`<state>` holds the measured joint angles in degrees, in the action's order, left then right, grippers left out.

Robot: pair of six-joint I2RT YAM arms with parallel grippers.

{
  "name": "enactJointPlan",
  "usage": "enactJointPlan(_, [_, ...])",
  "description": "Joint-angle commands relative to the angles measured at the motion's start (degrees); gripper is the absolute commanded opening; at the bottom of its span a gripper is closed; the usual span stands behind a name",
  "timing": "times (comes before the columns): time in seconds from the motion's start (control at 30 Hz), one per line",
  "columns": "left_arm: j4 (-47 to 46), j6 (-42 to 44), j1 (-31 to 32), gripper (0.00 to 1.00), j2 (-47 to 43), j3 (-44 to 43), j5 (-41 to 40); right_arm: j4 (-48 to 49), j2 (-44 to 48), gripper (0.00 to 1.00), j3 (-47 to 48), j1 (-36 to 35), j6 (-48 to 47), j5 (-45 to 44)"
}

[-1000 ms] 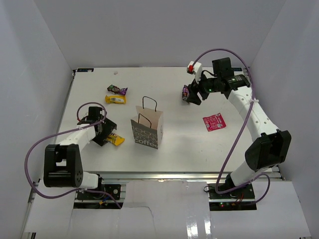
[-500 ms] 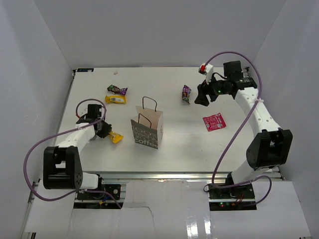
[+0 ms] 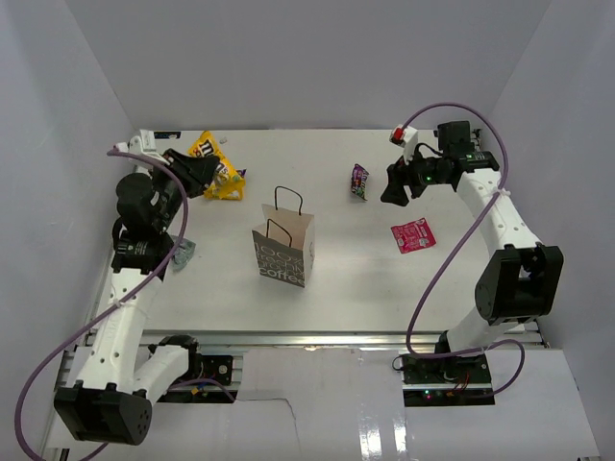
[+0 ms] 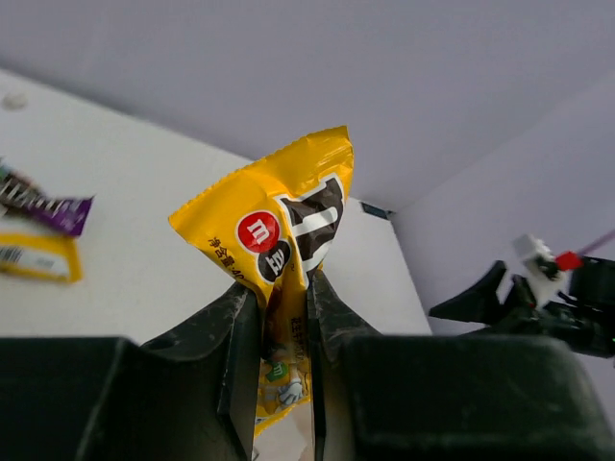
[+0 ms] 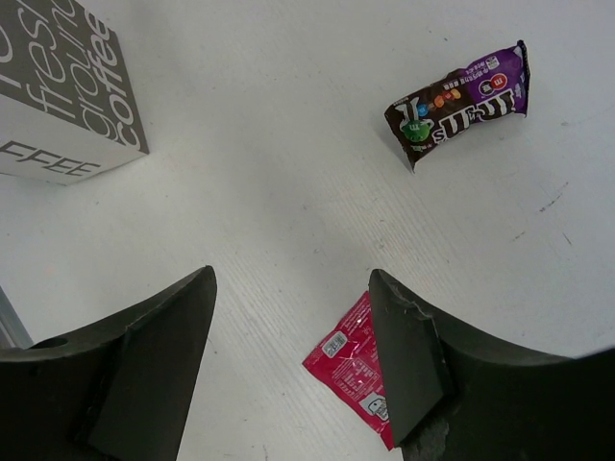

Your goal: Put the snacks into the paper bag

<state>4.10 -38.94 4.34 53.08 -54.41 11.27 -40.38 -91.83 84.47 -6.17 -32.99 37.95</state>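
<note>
My left gripper [image 3: 195, 169] is lifted high over the table's far left, shut on a yellow snack packet [image 3: 206, 148]. In the left wrist view the packet [image 4: 279, 226] stands up between the fingers of that gripper [image 4: 284, 305]. The grey-white paper bag [image 3: 285, 252] stands upright mid-table. My right gripper [image 3: 393, 189] hangs open at the far right, with nothing between its jaws in the right wrist view [image 5: 290, 277]. A dark purple packet [image 3: 359, 181] [image 5: 461, 101] lies left of it and a red packet [image 3: 413, 235] [image 5: 348, 370] lies below it.
Another yellow bar [image 3: 227, 192] [image 4: 34, 257] and a purple packet [image 3: 232, 176] [image 4: 46, 199] lie at the far left behind the bag. The bag's lettered side [image 5: 67, 86] shows in the right wrist view. White walls enclose the table on three sides.
My left gripper shut on the yellow packet beside the bag and rose with it toward the far left. My right gripper drew back rightward from the purple packet.
</note>
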Motion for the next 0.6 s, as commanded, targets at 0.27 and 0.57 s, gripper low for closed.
enactJointPlan(0.27, [-9.37,9.93,12.35,0.17,11.43,-9.14,10.18,1.97,0.42,0.71,-3.69,0.99,-1.28,0.72])
enactJointPlan(0.57, [-10.78,9.67,15.17,0.18,9.33,-4.48,14.13,2.24,0.25,0.71,-4.75,2.75,-1.81,0.72])
